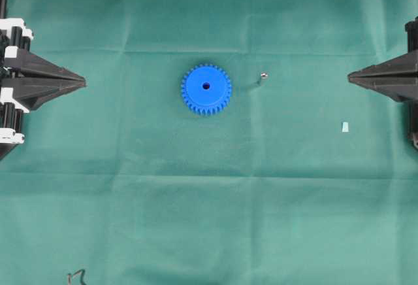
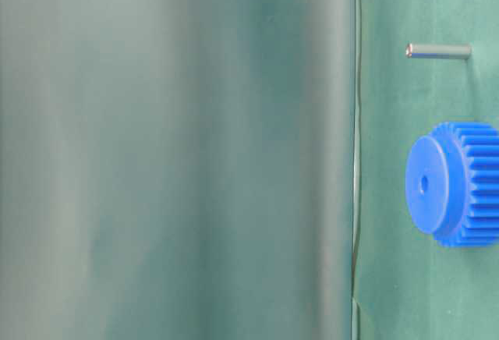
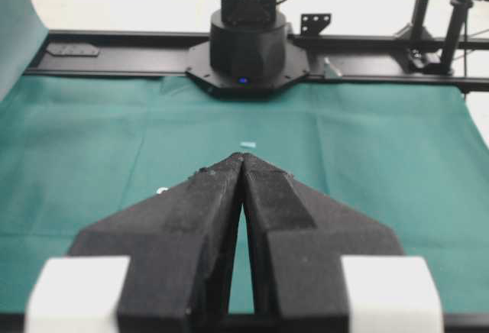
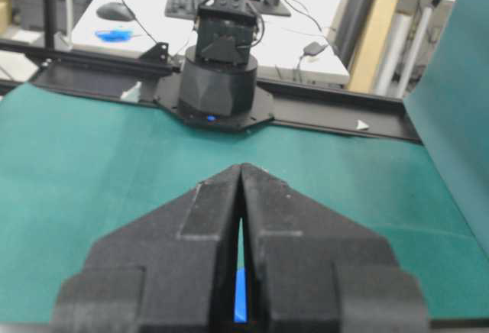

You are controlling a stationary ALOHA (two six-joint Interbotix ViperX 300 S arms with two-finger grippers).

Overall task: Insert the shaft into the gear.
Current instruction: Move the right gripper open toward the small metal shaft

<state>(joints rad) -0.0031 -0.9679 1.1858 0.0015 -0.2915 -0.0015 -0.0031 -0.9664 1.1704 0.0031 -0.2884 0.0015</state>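
Note:
The blue gear (image 1: 206,89) lies flat on the green cloth near the table's middle, hub and dark centre hole facing up; the table-level view shows its toothed rim (image 2: 456,184). The shaft (image 1: 262,77), a thin silvery pin, stands upright on the cloth just right of the gear, apart from it (image 2: 438,51). My left gripper (image 1: 83,82) is shut and empty at the left edge, its tips (image 3: 243,157) meeting. My right gripper (image 1: 350,74) is shut and empty at the right edge (image 4: 241,166). A sliver of the gear (image 4: 240,299) shows through the slit between its fingers.
A small whitish chip (image 1: 344,127) lies on the cloth near the right gripper, also ahead of the left fingertips (image 3: 247,145). A dark wire end (image 1: 76,276) pokes in at the front left. The opposite arm bases (image 3: 247,43) (image 4: 218,81) stand at the table ends.

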